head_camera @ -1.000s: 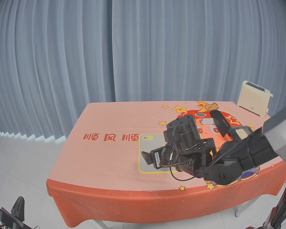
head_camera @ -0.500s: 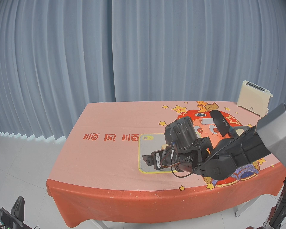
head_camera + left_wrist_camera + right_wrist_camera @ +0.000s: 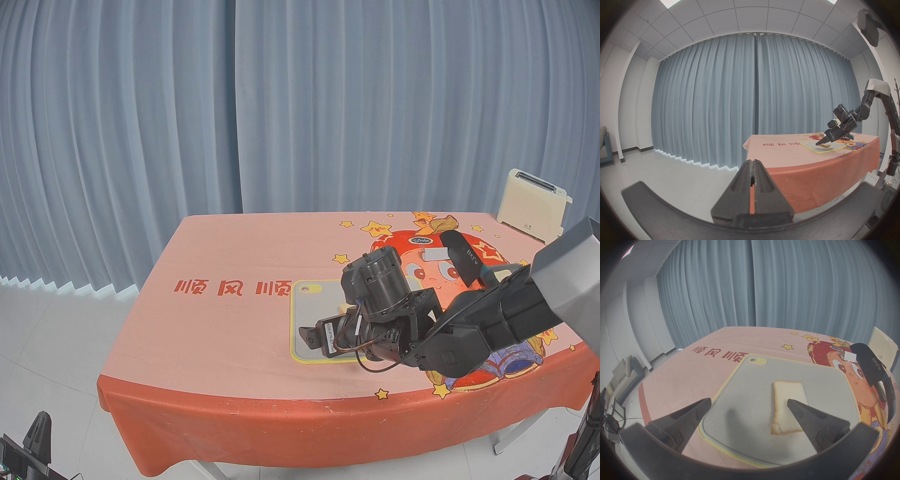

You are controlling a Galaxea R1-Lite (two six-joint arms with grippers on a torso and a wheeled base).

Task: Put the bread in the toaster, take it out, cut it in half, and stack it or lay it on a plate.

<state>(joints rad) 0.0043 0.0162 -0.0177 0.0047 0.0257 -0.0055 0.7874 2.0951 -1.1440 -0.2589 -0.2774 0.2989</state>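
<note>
Pale bread (image 3: 783,407) lies on the board (image 3: 818,380) under the right end effector (image 3: 748,400) (spread wide).

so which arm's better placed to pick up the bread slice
Right. The right gripper is open over the bread slice on the cutting board; the left gripper is shut, low beside the table, far from it.

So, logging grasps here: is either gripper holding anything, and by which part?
Nothing is held. The right gripper hangs open over the bread; the left gripper is shut, empty.
</note>
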